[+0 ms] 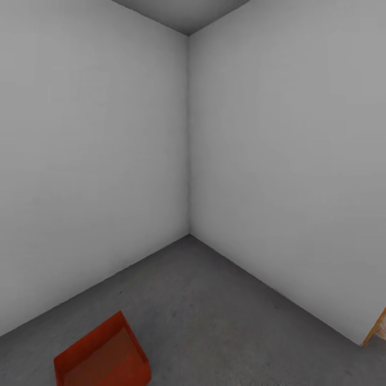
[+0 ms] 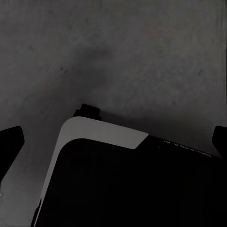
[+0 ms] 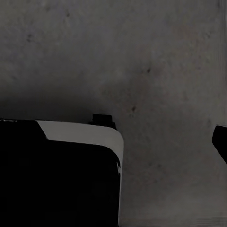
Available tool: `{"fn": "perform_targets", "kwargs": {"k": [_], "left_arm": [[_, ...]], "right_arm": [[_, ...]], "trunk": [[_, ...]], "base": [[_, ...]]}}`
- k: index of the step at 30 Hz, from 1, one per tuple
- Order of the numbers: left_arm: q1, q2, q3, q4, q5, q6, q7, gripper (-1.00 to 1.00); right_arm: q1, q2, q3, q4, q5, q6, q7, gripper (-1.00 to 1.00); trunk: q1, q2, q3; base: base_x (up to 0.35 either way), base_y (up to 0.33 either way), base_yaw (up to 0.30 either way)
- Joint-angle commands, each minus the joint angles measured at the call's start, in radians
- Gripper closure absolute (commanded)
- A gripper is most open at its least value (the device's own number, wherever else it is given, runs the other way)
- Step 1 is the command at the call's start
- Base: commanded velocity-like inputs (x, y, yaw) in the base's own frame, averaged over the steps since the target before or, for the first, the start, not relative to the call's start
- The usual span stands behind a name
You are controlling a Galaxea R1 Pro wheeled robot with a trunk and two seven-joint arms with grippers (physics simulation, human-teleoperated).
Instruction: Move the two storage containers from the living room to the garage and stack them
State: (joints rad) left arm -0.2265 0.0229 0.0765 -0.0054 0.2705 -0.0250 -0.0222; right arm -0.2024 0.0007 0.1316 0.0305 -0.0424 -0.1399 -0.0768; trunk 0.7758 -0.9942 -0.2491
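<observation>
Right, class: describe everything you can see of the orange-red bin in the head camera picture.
The orange-red bin is a plain rectangular open-top container with smooth, plastic-looking walls. It looks empty, though its near part is cut off by the picture's lower edge. It sits upright on the dark grey concrete floor, turned corner-on to the view, apart from the white walls.

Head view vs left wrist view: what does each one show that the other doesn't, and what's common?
Head view alone: an orange-red storage container sitting on the floor near the lower left, two white walls meeting in a corner, and a strip of wooden door frame at the right edge. Left wrist view alone: the robot's dark base with a white edge, and the dark fingertips of the left gripper spread apart, holding nothing. Both: the grey concrete floor.
</observation>
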Motion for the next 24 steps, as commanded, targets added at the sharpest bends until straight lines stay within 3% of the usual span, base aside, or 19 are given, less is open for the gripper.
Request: {"fn": "perform_targets", "kwargs": {"k": [1,24], "left_arm": [[-0.001,0.000,0.007,0.001,0.002,-0.003,-0.002,-1.00],[-0.001,0.008,0.003,-0.016,-0.006,-0.003,-0.002,-1.00]], "right_arm": [[-0.002,-0.003,0.008,0.003,-0.004,-0.003,0.002,-1.00],[-0.002,-0.007,0.007,0.003,-0.004,0.003,0.006,-1.00]], "trunk": [[0.000,-0.001,-0.001],[0.000,-0.001,-0.001]], "base": [[0.000,0.000,-0.293],[0.000,0.000,-0.293]]}}
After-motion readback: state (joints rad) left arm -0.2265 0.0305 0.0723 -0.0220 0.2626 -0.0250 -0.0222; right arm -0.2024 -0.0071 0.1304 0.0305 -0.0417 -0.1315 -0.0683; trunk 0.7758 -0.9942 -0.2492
